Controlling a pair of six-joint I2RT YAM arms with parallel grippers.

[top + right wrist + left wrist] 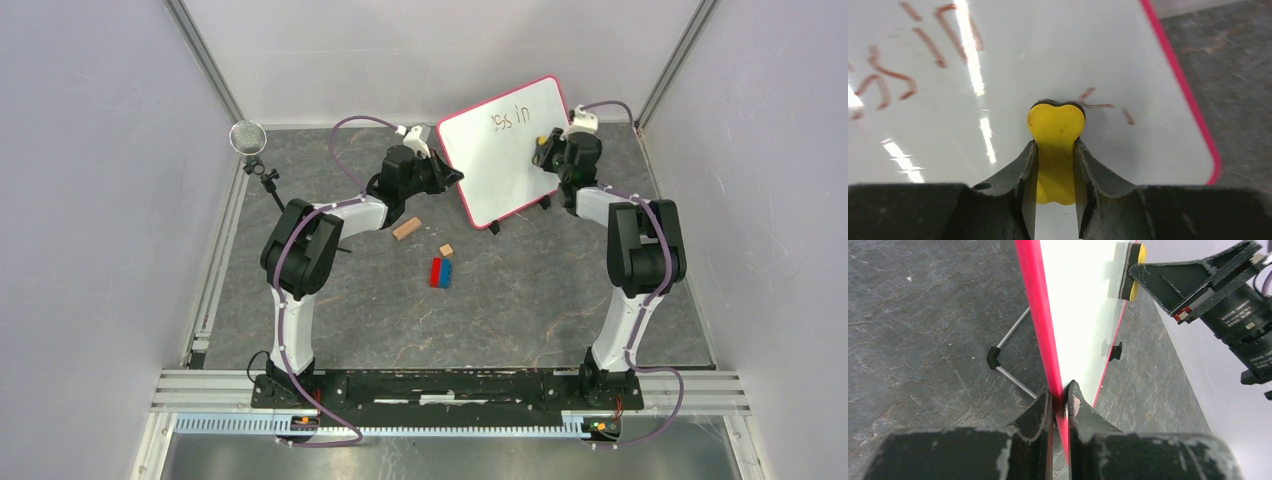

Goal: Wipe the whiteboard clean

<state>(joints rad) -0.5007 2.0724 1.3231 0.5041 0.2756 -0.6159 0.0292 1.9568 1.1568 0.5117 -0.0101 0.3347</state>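
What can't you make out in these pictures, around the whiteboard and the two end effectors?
- Top view: the handwriting on the whiteboard is small and hard to read.
- Right wrist view: the handwriting is blurred, glared over and cut off at the left edge; the yellow eraser in the right end effector hides any marks behind it.
- Left wrist view: past the left end effector, the whiteboard is nearly edge-on, hiding its writing.
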